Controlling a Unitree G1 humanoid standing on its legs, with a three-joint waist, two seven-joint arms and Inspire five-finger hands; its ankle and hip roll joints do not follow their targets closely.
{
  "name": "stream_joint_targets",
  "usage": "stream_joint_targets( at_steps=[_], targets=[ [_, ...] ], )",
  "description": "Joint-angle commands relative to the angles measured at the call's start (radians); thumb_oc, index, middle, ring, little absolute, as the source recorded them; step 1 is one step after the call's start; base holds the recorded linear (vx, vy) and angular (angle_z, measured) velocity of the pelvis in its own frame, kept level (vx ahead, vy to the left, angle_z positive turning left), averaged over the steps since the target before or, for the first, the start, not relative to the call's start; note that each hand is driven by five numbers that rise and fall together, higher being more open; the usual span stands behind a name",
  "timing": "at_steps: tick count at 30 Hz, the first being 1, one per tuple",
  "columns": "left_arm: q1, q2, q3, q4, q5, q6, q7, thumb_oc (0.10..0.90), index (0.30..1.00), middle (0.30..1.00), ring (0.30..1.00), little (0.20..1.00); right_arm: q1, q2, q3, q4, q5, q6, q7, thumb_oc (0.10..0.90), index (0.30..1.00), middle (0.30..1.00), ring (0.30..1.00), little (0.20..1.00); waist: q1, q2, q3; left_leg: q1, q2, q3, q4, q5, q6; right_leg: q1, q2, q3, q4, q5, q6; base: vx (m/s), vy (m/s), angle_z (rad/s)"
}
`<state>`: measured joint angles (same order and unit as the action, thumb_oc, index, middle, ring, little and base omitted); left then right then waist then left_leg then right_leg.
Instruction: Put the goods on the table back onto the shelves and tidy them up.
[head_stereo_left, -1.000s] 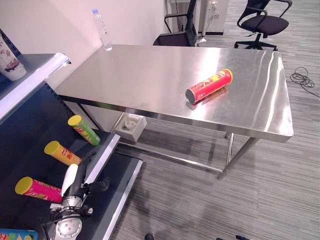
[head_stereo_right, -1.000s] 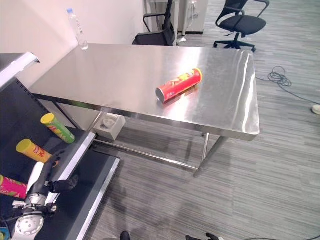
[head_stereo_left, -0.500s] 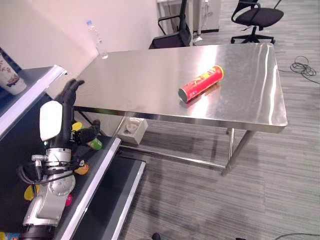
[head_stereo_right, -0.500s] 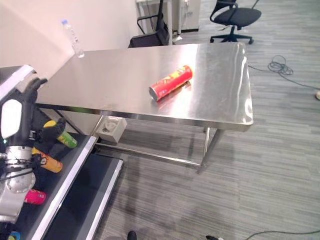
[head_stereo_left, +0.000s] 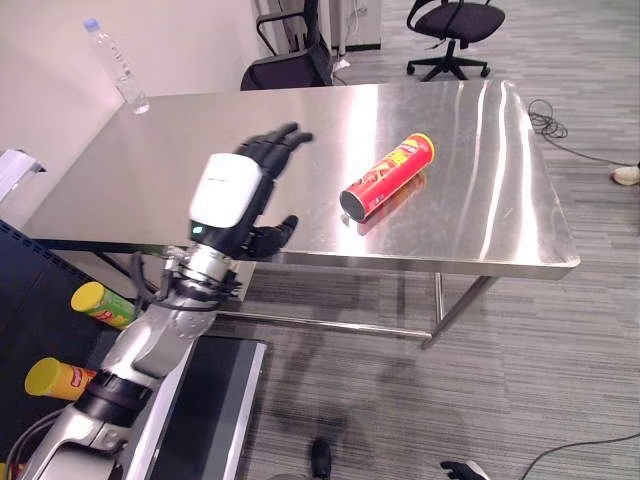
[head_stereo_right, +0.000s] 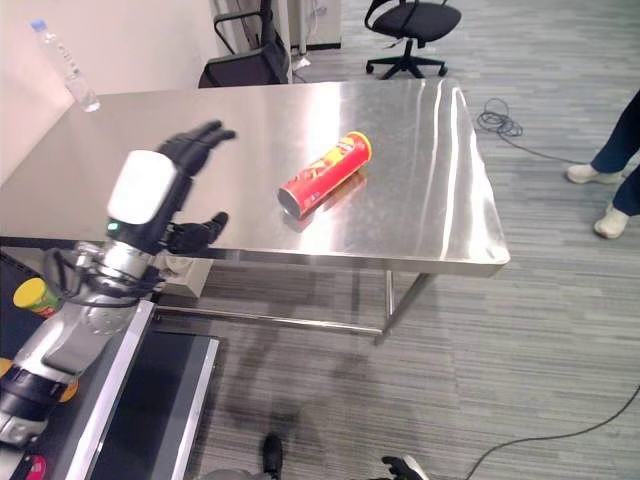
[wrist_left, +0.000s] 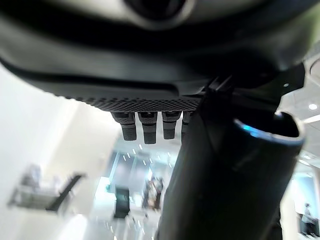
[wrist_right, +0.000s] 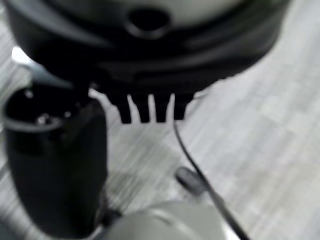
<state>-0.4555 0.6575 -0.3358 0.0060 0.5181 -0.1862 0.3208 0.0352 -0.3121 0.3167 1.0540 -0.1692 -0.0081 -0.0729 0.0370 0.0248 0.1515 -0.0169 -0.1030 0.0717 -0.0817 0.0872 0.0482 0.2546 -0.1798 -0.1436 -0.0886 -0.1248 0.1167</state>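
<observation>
Over the table's (head_stereo_left: 500, 230) near left edge, left hand (head_stereo_left: 245, 195) now raised from the shelf, fingers wide and empty; red can (head_stereo_left: 388, 176) lies mid-table (untouched), next to fetch; right hand (wrist_right: 145, 65) moving, fingers relaxed

Stainless steel table (head_stereo_left: 300, 130) on metal legs with a low crossbar, its top glossy and reflecting light in streaks; plain pale wall (head_stereo_left: 50, 90) along its left side; floor of grey striped carpet (head_stereo_left: 500, 380); two black office chairs past the table's far end, one close to it (head_stereo_left: 285, 62), one on castors farther back (head_stereo_left: 448, 25); a person's legs and light shoes (head_stereo_right: 612, 190) stand at the right edge.
</observation>
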Motion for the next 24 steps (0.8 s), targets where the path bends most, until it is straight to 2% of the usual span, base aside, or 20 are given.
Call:
stream_joint_targets(
  at_steps=[1, 2, 3, 4, 5, 6, 7, 8, 9, 11, 12, 13, 15, 16, 18, 19, 20, 21, 22, 24],
  targets=[
    [-0.169, -0.074, 0.075, 0.017, 0.017, 0.06, 0.016, 0.8, 0.9, 0.9, 0.9, 0.9, -0.029, -0.051, 0.027, -0.036, -0.07, 0.011, -0.009, 0.8, 0.9, 0.9, 0.9, 0.9, 0.017, -0.011, -0.101, -0.071, 0.022, 0.02, 0.034, -0.027, -0.034, -0.148, 0.087, 0.017, 0.421, 0.009, 0.03, 0.07, 0.104, -0.2],
    [-0.169, -0.075, 0.075, 0.017, 0.017, 0.06, 0.015, 0.8, 0.9, 0.9, 0.9, 0.9, -0.029, -0.051, 0.027, -0.036, -0.07, 0.012, -0.009, 0.8, 0.9, 0.9, 0.9, 0.9, 0.018, -0.012, -0.101, -0.072, 0.022, 0.022, 0.034, -0.027, -0.034, -0.152, 0.086, 0.019, 0.427, 0.007, 0.03, 0.1, 0.201, -0.26],
    [-0.181, -0.094, 0.069, 0.007, 0.023, 0.08, 0.012, 0.8, 0.9, 0.9, 0.9, 0.9, -0.043, -0.056, 0.045, -0.087, -0.09, 0.018, 0.0, 0.8, 0.9, 0.9, 0.9, 0.9, 0.001, -0.003, -0.071, -0.028, 0.027, 0.033, 0.026, -0.046, -0.011, -0.232, 0.063, -0.006, 0.595, 0.106, 0.069, 0.02, 0.152, -0.18],
    [-0.196, -0.103, 0.066, 0.007, 0.023, 0.088, 0.012, 0.8, 0.9, 0.9, 0.9, 0.9, -0.05, -0.059, 0.052, -0.098, -0.095, 0.021, 0.005, 0.8, 0.9, 0.9, 0.9, 0.9, -0.006, 0.003, -0.052, -0.009, 0.027, 0.04, 0.021, -0.051, 0.003, -0.275, 0.048, -0.021, 0.695, 0.135, 0.085, 0.02, 0.152, -0.1],
    [-0.197, -0.103, 0.066, 0.007, 0.023, 0.088, 0.012, 0.8, 0.9, 0.9, 0.9, 0.9, -0.051, -0.059, 0.051, -0.099, -0.095, 0.022, 0.005, 0.8, 0.9, 0.9, 0.9, 0.9, -0.005, 0.002, -0.051, -0.009, 0.026, 0.04, 0.021, -0.05, 0.004, -0.277, 0.046, -0.02, 0.699, 0.133, 0.085, 0.06, 0.119, 0.12],
    [-0.203, -0.12, 0.06, 0.003, 0.016, 0.098, 0.007, 0.8, 0.9, 0.9, 0.9, 0.9, -0.052, -0.05, 0.058, -0.104, -0.099, 0.024, 0.004, 0.8, 0.9, 0.9, 0.9, 0.9, -0.011, 0.02, -0.036, 0.028, 0.044, 0.047, 0.015, -0.067, 0.014, -0.327, 0.033, -0.071, 0.796, 0.148, 0.086, 0.05, 0.064, 0.09],
    [-0.205, -0.123, 0.061, 0.003, 0.015, 0.1, 0.005, 0.8, 0.9, 0.9, 0.9, 0.9, -0.053, -0.053, 0.057, -0.105, -0.099, 0.025, 0.004, 0.8, 0.9, 0.9, 0.9, 0.9, -0.013, 0.015, -0.031, 0.03, 0.035, 0.045, 0.012, -0.066, 0.017, -0.339, 0.021, -0.069, 0.824, 0.138, 0.087, 0.18, 0.071, 0.21],
    [-0.207, -0.129, 0.071, -0.014, 0.027, 0.108, 0.001, 0.8, 0.9, 0.9, 0.9, 0.9, -0.045, -0.047, 0.058, -0.128, -0.108, 0.026, 0.002, 0.8, 0.9, 0.9, 0.9, 0.9, -0.007, 0.011, -0.032, 0.055, 0.037, 0.055, 0.004, -0.083, 0.014, -0.361, -0.035, -0.118, 0.798, 0.114, 0.073, 0.15, -0.03, 0.09],
    [-0.214, -0.126, 0.073, -0.02, 0.028, 0.104, 0.003, 0.8, 0.9, 0.9, 0.9, 0.9, -0.04, -0.047, 0.058, -0.141, -0.112, 0.026, 0.0, 0.8, 0.9, 0.9, 0.9, 0.9, -0.005, 0.01, -0.033, 0.059, 0.043, 0.052, 0.002, -0.091, 0.006, -0.367, -0.06, -0.135, 0.745, 0.079, 0.055, 0.18, -0.041, 0.09],
    [-0.224, -0.121, 0.073, -0.024, 0.027, 0.099, 0.003, 0.8, 0.9, 0.9, 0.9, 0.9, -0.039, -0.048, 0.057, -0.139, -0.111, 0.024, -0.001, 0.8, 0.9, 0.9, 0.9, 0.9, -0.007, 0.015, -0.033, 0.061, 0.058, 0.043, 0.002, -0.096, -0.009, -0.368, -0.072, -0.153, 0.684, 0.038, 0.032, 0.1, -0.166, -0.11],
    [-0.235, -0.103, 0.075, -0.025, 0.03, 0.096, 0.005, 0.8, 0.9, 0.9, 0.9, 0.9, -0.045, -0.051, 0.05, -0.136, -0.11, 0.025, -0.002, 0.8, 0.9, 0.9, 0.9, 0.9, -0.006, 0.018, -0.028, 0.071, 0.078, 0.029, 0.005, -0.113, -0.034, -0.377, -0.118, -0.145, 0.555, 0.019, 0.024, 0.11, -0.217, -0.1],
    [-0.235, -0.103, 0.075, -0.025, 0.03, 0.096, 0.005, 0.8, 0.9, 0.9, 0.9, 0.9, -0.045, -0.051, 0.05, -0.136, -0.11, 0.025, -0.002, 0.8, 0.9, 0.9, 0.9, 0.9, -0.006, 0.018, -0.028, 0.071, 0.078, 0.029, 0.005, -0.113, -0.034, -0.377, -0.118, -0.145, 0.555, 0.019, 0.024, 0.1, -0.253, -0.03],
    [-0.236, -0.078, 0.08, -0.03, 0.05, 0.096, 0.008, 0.8, 0.9, 0.9, 0.9, 0.9, -0.039, -0.048, 0.042, -0.129, -0.114, 0.031, 0.0, 0.8, 0.9, 0.9, 0.9, 0.9, -0.004, 0.014, -0.028, 0.082, 0.098, 0.005, 0.005, -0.13, -0.056, -0.372, -0.167, -0.099, 0.398, 0.089, 0.043, 0.14, -0.337, 0.2],
    [-0.221, -0.042, 0.095, -0.052, 0.075, 0.097, 0.01, 0.8, 0.9, 0.9, 0.9, 0.9, -0.028, -0.043, 0.03, -0.137, -0.117, 0.034, 0.006, 0.8, 0.9, 0.9, 0.9, 0.9, 0.0, 0.005, -0.034, 0.088, 0.113, -0.017, 0.006, -0.136, -0.075, -0.359, -0.22, -0.041, 0.297, 0.197, 0.068, 0.21, -0.492, 0.56],
    [-0.194, -0.007, 0.125, -0.085, 0.091, 0.097, 0.016, 0.8, 0.9, 0.9, 0.9, 0.9, -0.012, -0.032, 0.017, -0.137, -0.117, 0.036, 0.012, 0.8, 0.9, 0.9, 0.9, 0.9, 0.007, -0.014, -0.042, 0.085, 0.123, -0.042, 0.018, -0.135, -0.091, -0.331, -0.262, 0.028, 0.229, 0.308, 0.092, 0.12, -0.368, 0.58],
    [-0.188, -0.006, 0.128, -0.09, 0.091, 0.098, 0.013, 0.8, 0.9, 0.9, 0.9, 0.9, -0.011, -0.031, 0.019, -0.137, -0.117, 0.036, 0.012, 0.8, 0.9, 0.9, 0.9, 0.9, 0.006, -0.015, -0.045, 0.09, 0.122, -0.041, 0.018, -0.144, -0.09, -0.321, -0.263, 0.026, 0.218, 0.307, 0.097, 0.09, -0.267, 0.49],
    [-0.183, 0.006, 0.137, -0.093, 0.098, 0.101, 0.021, 0.8, 0.9, 0.9, 0.9, 0.9, -0.005, -0.03, 0.015, -0.138, -0.116, 0.036, 0.015, 0.8, 0.9, 0.9, 0.9, 0.9, 0.007, -0.024, -0.053, 0.089, 0.131, -0.053, 0.022, -0.144, -0.101, -0.309, -0.273, 0.066, 0.199, 0.344, 0.107, 0.09, -0.314, 0.48],
    [-0.193, 0.015, 0.139, -0.09, 0.103, 0.108, 0.029, 0.8, 0.9, 0.9, 0.9, 0.9, -0.004, -0.031, 0.012, -0.135, -0.113, 0.036, 0.015, 0.8, 0.9, 0.9, 0.9, 0.9, 0.008, -0.032, -0.058, 0.077, 0.142, -0.076, 0.03, -0.135, -0.114, -0.301, -0.271, 0.125, 0.185, 0.369, 0.112, 0.13, -0.621, 0.64],
    [-0.213, 0.035, 0.134, -0.085, 0.11, 0.118, 0.037, 0.8, 0.9, 0.9, 0.9, 0.9, -0.013, -0.04, 0.018, -0.147, -0.114, 0.044, 0.019, 0.8, 0.9, 0.9, 0.9, 0.9, 0.017, -0.047, -0.067, 0.075, 0.178, -0.115, 0.041, -0.127, -0.139, -0.298, -0.233, 0.22, 0.19, 0.362, 0.126, 0.11, -0.548, 0.59],
    [-0.216, 0.046, 0.14, -0.088, 0.112, 0.122, 0.036, 0.8, 0.9, 0.9, 0.9, 0.9, -0.014, -0.038, 0.02, -0.152, -0.115, 0.044, 0.021, 0.8, 0.9, 0.9, 0.9, 0.9, 0.023, -0.053, -0.076, 0.079, 0.188, -0.126, 0.038, -0.129, -0.145, -0.288, -0.224, 0.217, 0.18, 0.331, 0.131, 0.08, -0.314, 0.6]
  ],
)
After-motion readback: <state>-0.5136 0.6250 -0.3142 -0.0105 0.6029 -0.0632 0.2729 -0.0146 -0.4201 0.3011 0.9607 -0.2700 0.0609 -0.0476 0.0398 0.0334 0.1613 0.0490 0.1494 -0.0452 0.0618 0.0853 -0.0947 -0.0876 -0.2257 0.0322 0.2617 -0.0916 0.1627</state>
